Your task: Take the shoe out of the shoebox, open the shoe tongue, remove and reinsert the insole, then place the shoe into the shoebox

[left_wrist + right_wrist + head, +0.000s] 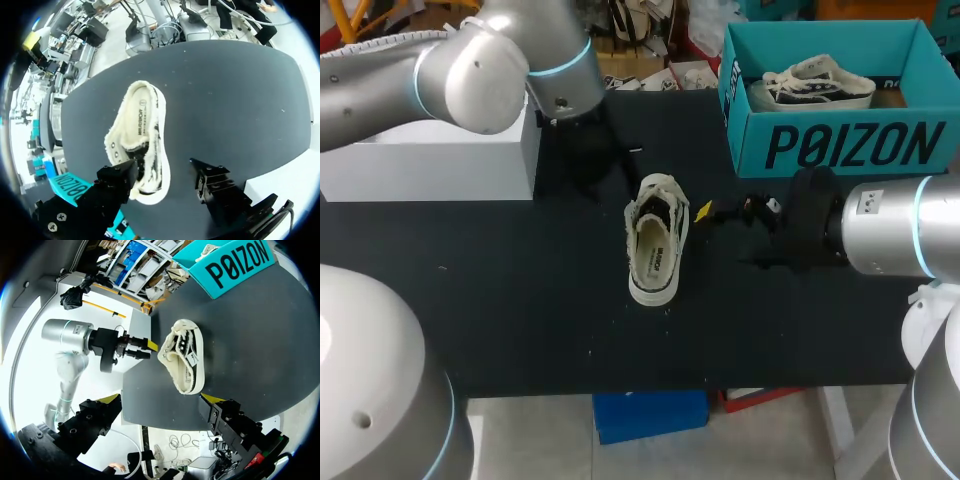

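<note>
Removal from the box is complete: the shoe (655, 240) lies sole-down on the tabletop (520, 300), outside the shoebox (840, 145). The insole (653, 258) sits inside it; whether it has been removed and reinserted cannot be determined. The left claw (162, 169) and right claw (160, 402) both stand apart, empty. Boxing the shoe is not yet done.

The left arm (470, 65) comes in from the far left corner and bends down at the wrist. The left gripper (162, 175) points down at a slant, its two fingers spread wide apart with nothing gripped. The right arm (890, 240) reaches in level from the right side. The right gripper (161, 402) points toward the middle, fingers also wide apart, and one yellow tip (703, 211) shows from above.
</note>
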You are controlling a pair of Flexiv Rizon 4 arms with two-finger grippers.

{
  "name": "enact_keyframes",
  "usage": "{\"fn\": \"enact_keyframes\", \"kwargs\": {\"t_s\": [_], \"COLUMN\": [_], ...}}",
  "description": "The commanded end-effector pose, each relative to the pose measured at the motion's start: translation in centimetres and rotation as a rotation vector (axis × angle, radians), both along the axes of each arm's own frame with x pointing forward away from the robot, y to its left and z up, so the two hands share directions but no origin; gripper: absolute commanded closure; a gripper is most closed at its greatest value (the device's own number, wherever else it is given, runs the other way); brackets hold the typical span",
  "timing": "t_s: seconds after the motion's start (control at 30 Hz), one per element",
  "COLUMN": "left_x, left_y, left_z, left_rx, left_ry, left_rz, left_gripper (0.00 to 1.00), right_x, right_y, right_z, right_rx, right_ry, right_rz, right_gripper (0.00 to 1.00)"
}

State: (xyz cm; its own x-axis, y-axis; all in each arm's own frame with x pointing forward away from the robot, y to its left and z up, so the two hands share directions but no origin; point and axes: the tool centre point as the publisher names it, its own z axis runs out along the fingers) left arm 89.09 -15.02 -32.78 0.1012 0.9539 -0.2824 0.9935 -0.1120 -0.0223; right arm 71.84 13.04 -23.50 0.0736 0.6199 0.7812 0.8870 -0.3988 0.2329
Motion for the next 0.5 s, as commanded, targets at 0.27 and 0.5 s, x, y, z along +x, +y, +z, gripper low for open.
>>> {"fn": "enact_keyframes", "kwargs": {"t_s": [0.27,0.5], "left_x": [-1.5,-1.4], "left_y": [-0.4,-0.6], "left_z": [-2.0,-3.7], "left_rx": [0.057,0.105], "left_ry": [0.023,-0.031], "left_rz": [-0.014,-0.027], "left_gripper": [0.44,0.4], "right_x": [-0.1,-0.1], "right_y": [-0.4,-0.4], "right_z": [0.1,0.1], "right_rx": [0.005,0.005], "right_ry": [0.002,0.002], "right_rz": [0.008,0.008], "right_gripper": [0.0,0.0]}}
